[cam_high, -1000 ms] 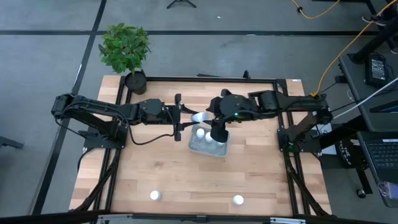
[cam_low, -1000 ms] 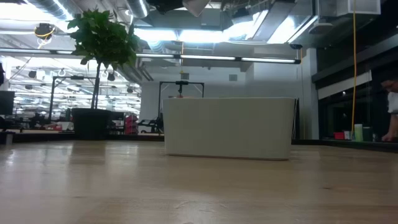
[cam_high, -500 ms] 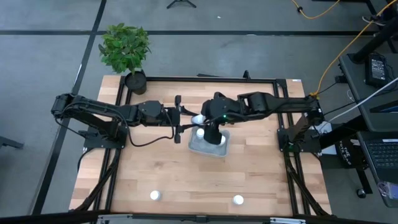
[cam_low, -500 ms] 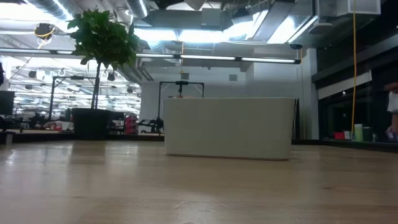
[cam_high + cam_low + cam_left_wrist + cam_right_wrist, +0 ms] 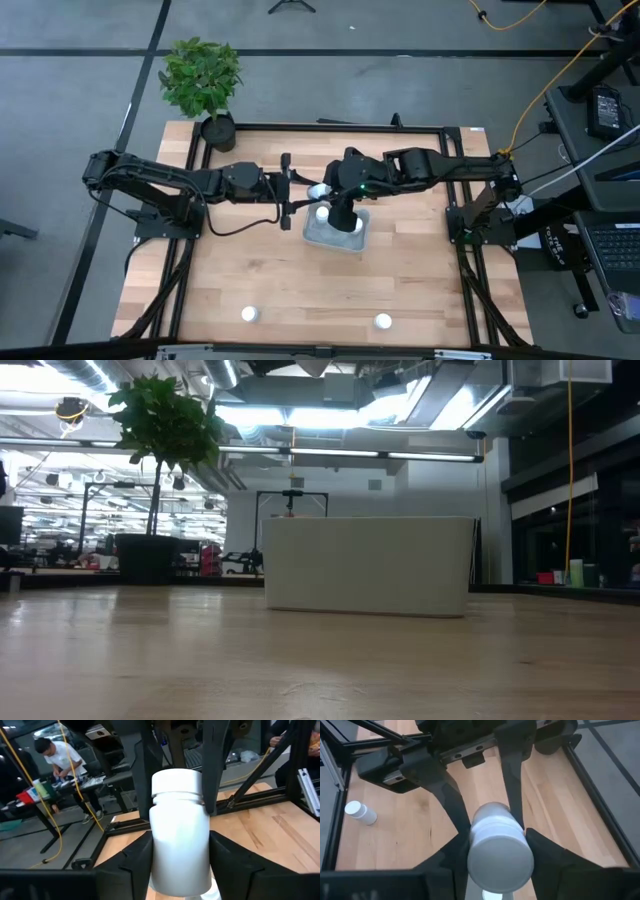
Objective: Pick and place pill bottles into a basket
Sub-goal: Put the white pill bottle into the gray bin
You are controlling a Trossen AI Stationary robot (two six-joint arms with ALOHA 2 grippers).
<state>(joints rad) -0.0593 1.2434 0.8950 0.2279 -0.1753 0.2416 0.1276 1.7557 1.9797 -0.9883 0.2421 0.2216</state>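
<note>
My left gripper [image 5: 308,190] reaches from the table's left and is shut on a white pill bottle [image 5: 180,830], held above the far left end of the grey-blue basket [image 5: 360,241]. My right gripper [image 5: 328,196] comes from the right and is shut on the same bottle [image 5: 500,845]. Three bottles [image 5: 322,212] [image 5: 352,228] stand in the basket. Two more [image 5: 249,314] [image 5: 383,321] stand on the table near its front edge. My left gripper pinches the bottle's body [image 5: 165,870] between its two fingers, level from the table's left. The bottle is lifted clear, its cap pointing away from that gripper. My right gripper has its two fingers [image 5: 210,770] on either side of the bottle's cap end [image 5: 176,782]. It comes from the table's right, facing the cap.
A potted plant [image 5: 200,78] stands at the table's far left corner. A black frame rail [image 5: 330,127] runs along the far edge. The basket also shows in the low view [image 5: 366,565]. People stand in the room beyond the table.
My right gripper has gone toward the table's left, up to the bottle held by my left gripper, and has kept still there for the last half second. The left arm and the bottle have stayed in place.
</note>
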